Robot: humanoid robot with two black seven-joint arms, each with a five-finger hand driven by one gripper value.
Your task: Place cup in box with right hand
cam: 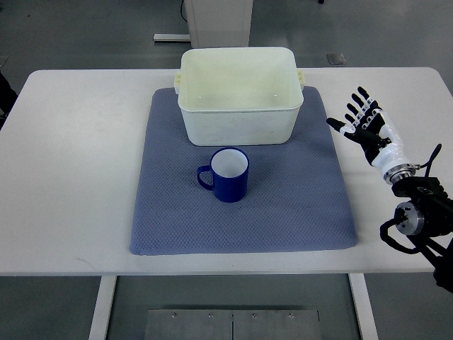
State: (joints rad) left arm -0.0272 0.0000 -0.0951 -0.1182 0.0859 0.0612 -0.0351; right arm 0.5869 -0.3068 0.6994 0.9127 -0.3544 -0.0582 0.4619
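A dark blue cup [227, 174] with a white inside stands upright on a blue-grey mat [241, 212], its handle pointing left. Just behind it sits a cream plastic box [239, 122], open on top and with nothing inside. My right hand [361, 117] hovers over the bare table to the right of the mat, fingers spread and holding nothing. It is well clear of the cup and the box. The left arm does not show.
The white table [71, 177] carries the mat in its middle. A white post base [216, 21] stands on the floor behind the table. A dark object pokes in at the far left edge [6, 92].
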